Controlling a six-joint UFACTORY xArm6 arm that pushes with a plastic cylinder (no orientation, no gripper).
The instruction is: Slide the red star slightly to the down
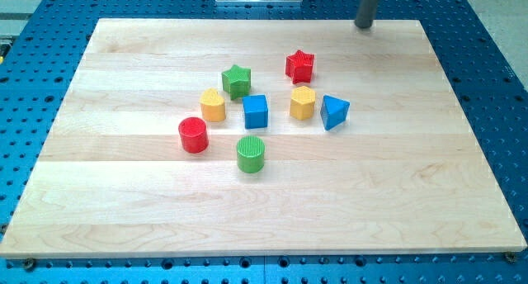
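1. So, everything sits on a pale wooden board (pixel 272 201) with visible grain running in plank-like strips, and that board rests on a blue perforated table (pixel 487 86) full of little holes.
2. All the blocks look like matte plastic with chunky, simple shapes. The two cylinders have ribbed tops.
3. The red star (pixel 300 66) is the one that matters: solid red, pointed outline, lying flat toward the view's top of the cluster, right of centre. Just below it is a yellow hexagon block (pixel 303 103), close but not touching.
4. Next to that hexagon on the view's right is a blue triangle block (pixel 334 111), nearly touching it.
5. Left of the star sits a green star (pixel 236 81), with a yellow block (pixel 213 106) of rounded shape below-left and a blue cube (pixel 256 111) below-right.
6. Further down: a red cylinder (pixel 193 134) on the view's left, a green cylinder (pixel 251 153) lowest of all.
7. No claw on this rig, just a dark rod. My tip (pixel 364 26) is at the board's top edge, well apart from the red star, up and to its right, touching no block.
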